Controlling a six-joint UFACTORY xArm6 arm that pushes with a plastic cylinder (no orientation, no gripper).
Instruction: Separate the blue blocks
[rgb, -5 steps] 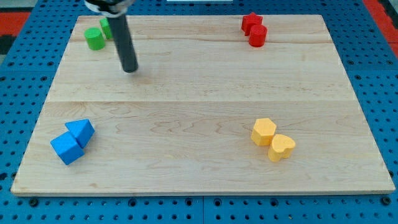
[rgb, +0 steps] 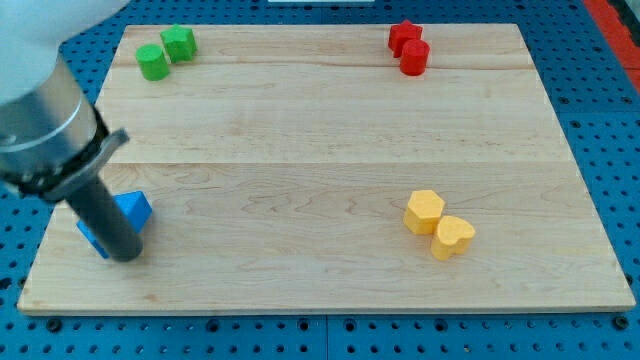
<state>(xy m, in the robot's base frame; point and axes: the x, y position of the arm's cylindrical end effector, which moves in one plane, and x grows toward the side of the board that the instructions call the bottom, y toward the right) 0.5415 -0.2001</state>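
My tip (rgb: 126, 256) sits near the worktop's (rgb: 320, 140) bottom-left corner, holding nothing, a bare rod. It stands right over the blue pair: the blue cube (rgb: 90, 237) peeks out on the view's left of the rod, the blue triangular block (rgb: 135, 208) just above-right. The seam between them looks to lie under my rod.

No readable text or labels, as far as visible

single view, high and angled down, whole board (rgb: 330, 130) framed (close)
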